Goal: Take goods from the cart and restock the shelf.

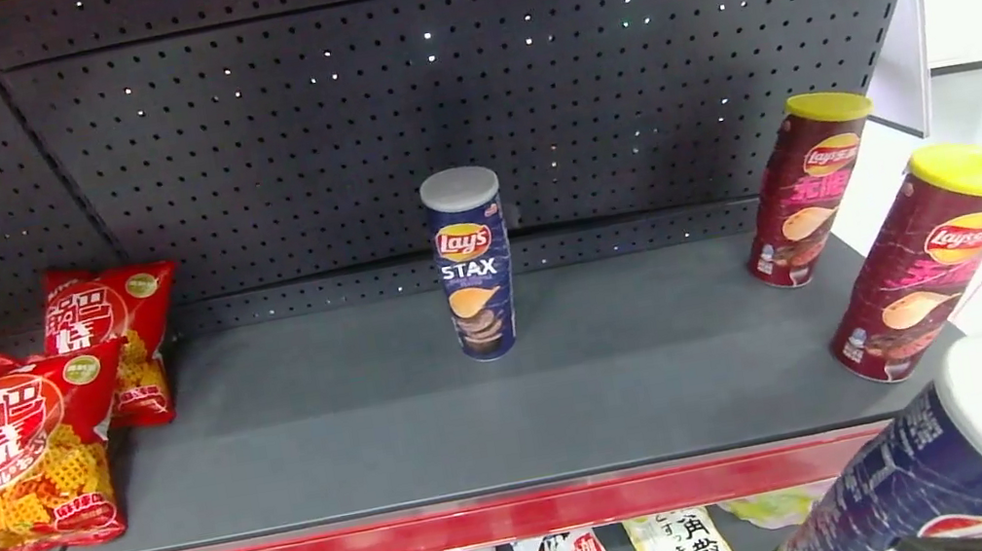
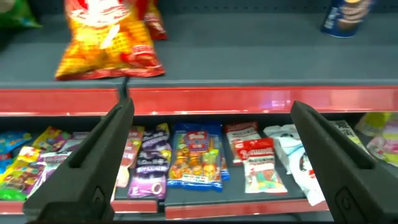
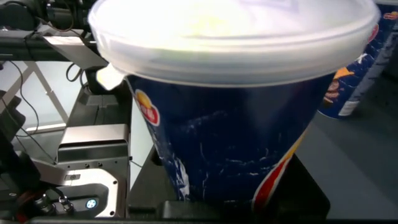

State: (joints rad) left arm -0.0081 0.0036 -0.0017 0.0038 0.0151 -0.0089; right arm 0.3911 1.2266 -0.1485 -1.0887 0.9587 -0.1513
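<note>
The right gripper (image 3: 230, 208) grips the tipped blue can (image 1: 918, 484), near and right; bare shelf (image 1: 644, 369) lies far and left of it. The left gripper (image 2: 211, 106) is open

Shelf (image 1: 330, 439) bears chip cans (image 1: 471, 264) and snack bags (image 1: 26, 453).

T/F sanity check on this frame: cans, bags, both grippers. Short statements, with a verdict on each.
1. A blue can stands upright mid-shelf. True.
2. The right gripper holds a second blue can. True.
3. The left gripper is shut on a bag. False: it is open and empty.
4. The maroon cans have grey lids. False: both lids are yellow.
5. Two red bags sit at the shelf's left end. True.
</note>
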